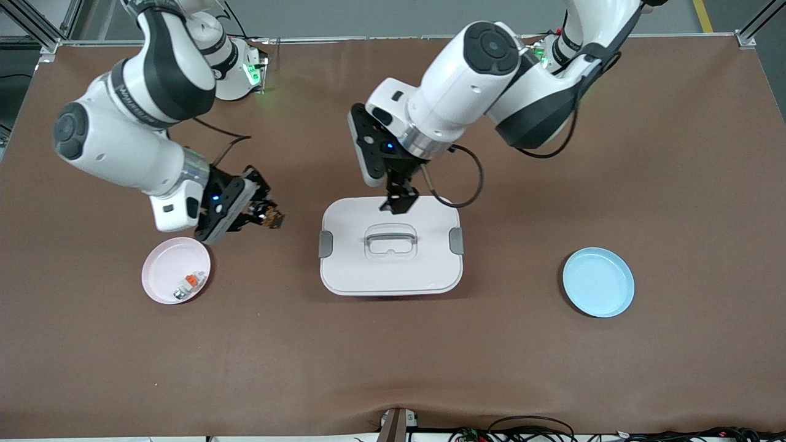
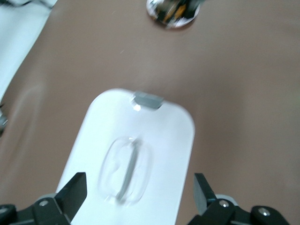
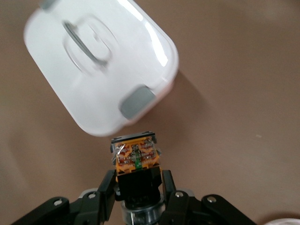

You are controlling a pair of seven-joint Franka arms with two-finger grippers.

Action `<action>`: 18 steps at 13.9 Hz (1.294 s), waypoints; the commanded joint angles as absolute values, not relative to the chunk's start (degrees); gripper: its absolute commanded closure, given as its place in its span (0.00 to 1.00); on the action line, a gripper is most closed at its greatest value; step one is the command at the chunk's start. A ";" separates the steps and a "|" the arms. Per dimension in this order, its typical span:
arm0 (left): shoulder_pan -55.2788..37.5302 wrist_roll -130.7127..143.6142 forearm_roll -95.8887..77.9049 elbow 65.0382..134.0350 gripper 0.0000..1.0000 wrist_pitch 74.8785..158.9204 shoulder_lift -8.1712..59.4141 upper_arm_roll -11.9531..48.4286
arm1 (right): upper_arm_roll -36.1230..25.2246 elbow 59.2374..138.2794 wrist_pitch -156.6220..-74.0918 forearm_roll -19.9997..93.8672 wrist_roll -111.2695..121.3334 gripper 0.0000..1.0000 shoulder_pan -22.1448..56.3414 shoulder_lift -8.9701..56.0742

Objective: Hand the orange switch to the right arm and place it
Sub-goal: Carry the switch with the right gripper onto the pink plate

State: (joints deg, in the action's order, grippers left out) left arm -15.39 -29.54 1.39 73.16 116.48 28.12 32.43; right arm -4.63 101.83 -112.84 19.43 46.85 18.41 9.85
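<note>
Front view, lower part of the frame: a pink plate (image 1: 161,276) at lower left carries a small whitish piece with an orange cap (image 1: 189,284); a light blue plate (image 1: 599,282) lies at lower right, well apart, toward the left arm's end of the table. At the frame's centre sits a white lidded box (image 1: 391,270) with grey side clips and a clear handle recess, standing between the two plates on the brown table (image 1: 393,368).

Above the pink plate in the frame, the right gripper (image 1: 261,212) is in the air over bare table, between the plate and the box, its fingers clamped on the orange switch (image 1: 274,217). In the right wrist view the switch (image 3: 136,157) shows its orange-brown face with a small green spot; no lettering is legible.

At the box's upper edge in the frame, the left gripper (image 1: 398,201) hangs over the lid, fingers spread wide and holding nothing; the left wrist view shows its fingertips (image 2: 75,190) on either side of the box (image 2: 140,122).
</note>
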 commanded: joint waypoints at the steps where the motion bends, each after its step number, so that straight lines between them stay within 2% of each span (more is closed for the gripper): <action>1: -15.64 -28.48 2.72 73.56 0.00 111.64 24.26 26.66 | -3.87 100.72 -111.88 12.85 57.26 1.00 14.08 11.77; 3: -15.82 -27.26 7.79 73.56 0.00 108.39 23.38 23.48 | -3.95 100.90 -112.58 10.39 62.90 1.00 11.61 13.27; 6: -15.47 -19.45 18.78 73.56 0.00 103.11 23.55 22.51 | -3.87 103.00 -114.60 7.03 69.32 1.00 8.36 13.45; 9: -13.99 -21.17 22.59 73.56 0.00 99.06 23.12 17.33 | -3.87 108.26 -120.65 6.86 77.14 1.00 4.41 13.45; 12: -5.66 -25.65 22.41 73.48 0.00 97.12 22.15 16.61 | -3.87 115.64 -131.36 6.94 83.74 1.00 0.63 13.88; 16: 5.16 -26.10 19.10 73.39 0.00 97.12 22.06 16.96 | -3.69 119.09 -139.64 7.65 90.69 1.00 -3.68 17.57; 18: 7.29 -26.37 16.97 73.39 0.00 96.77 21.54 16.96 | -3.52 120.49 -144.03 7.73 92.80 1.00 -5.09 19.50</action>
State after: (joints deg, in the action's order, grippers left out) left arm 6.36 -26.61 18.79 73.11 98.42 22.96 16.29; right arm -4.82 119.24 -140.74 7.81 90.17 -2.94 18.41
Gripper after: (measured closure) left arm 0.000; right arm 0.555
